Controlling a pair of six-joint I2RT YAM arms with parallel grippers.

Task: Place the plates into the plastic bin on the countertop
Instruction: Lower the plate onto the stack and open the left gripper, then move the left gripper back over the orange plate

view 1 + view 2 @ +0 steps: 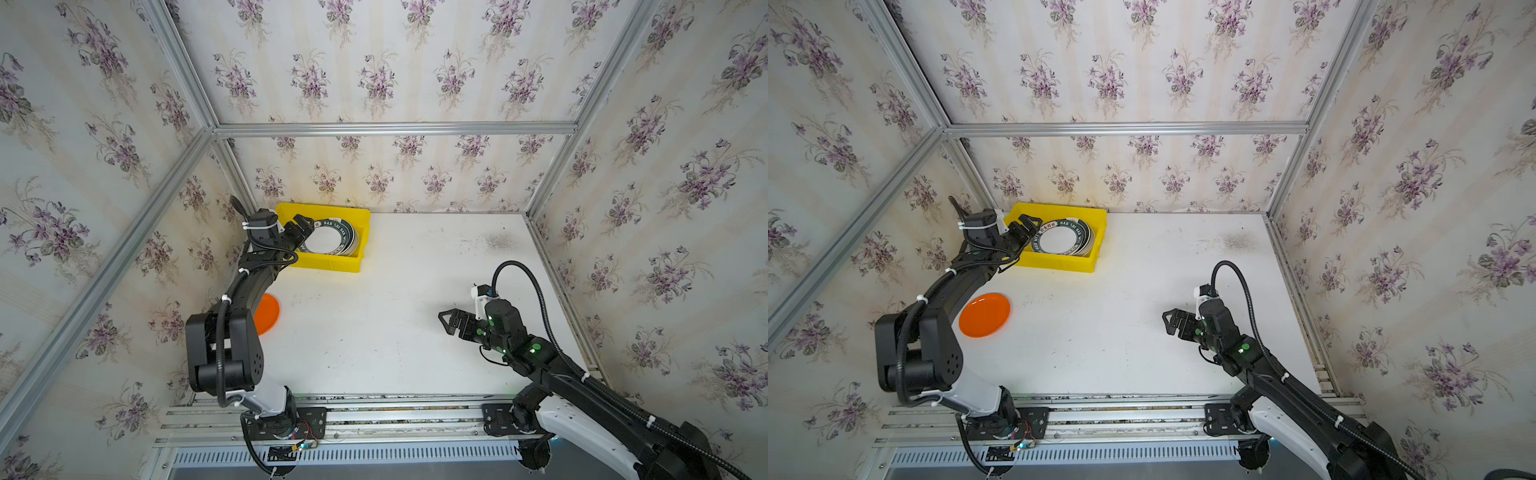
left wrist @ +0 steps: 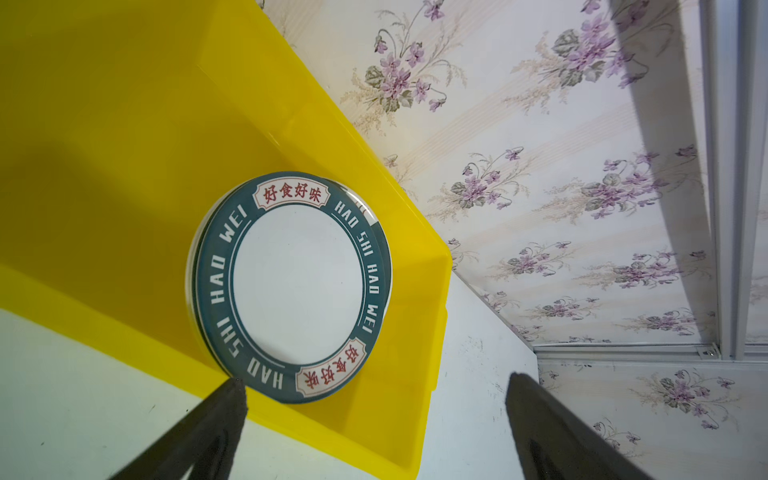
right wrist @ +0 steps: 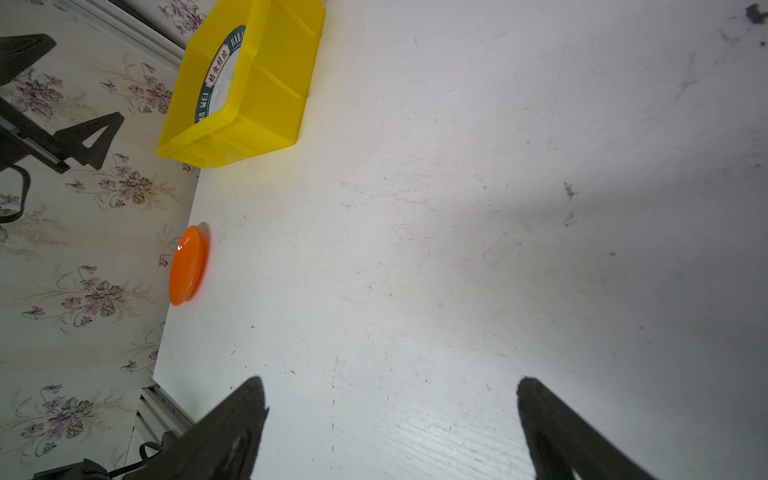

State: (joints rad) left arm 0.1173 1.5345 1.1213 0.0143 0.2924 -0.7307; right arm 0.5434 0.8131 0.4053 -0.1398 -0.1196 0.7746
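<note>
A stack of white plates (image 1: 331, 241) (image 1: 1064, 242) with dark green lettered rims lies in the right end of the yellow plastic bin (image 1: 332, 266) (image 1: 1059, 264), at the back left of the white countertop (image 1: 395, 316). My left gripper (image 1: 304, 227) (image 1: 1026, 226) hangs open over the bin's left part, just beside the stack, holding nothing. The left wrist view shows the top plate (image 2: 297, 282) ahead of the open gripper (image 2: 376, 382). An orange plate (image 1: 985, 314) (image 3: 188, 266) lies on the countertop near its left edge. My right gripper (image 1: 451, 322) (image 3: 390, 382) is open and empty at mid right.
Floral walls with aluminium rails enclose the countertop on three sides. The bin (image 3: 266, 108) sits close to the back wall and the left wall. My left arm's elbow (image 1: 224, 349) hangs over part of the orange plate (image 1: 269, 311) in a top view.
</note>
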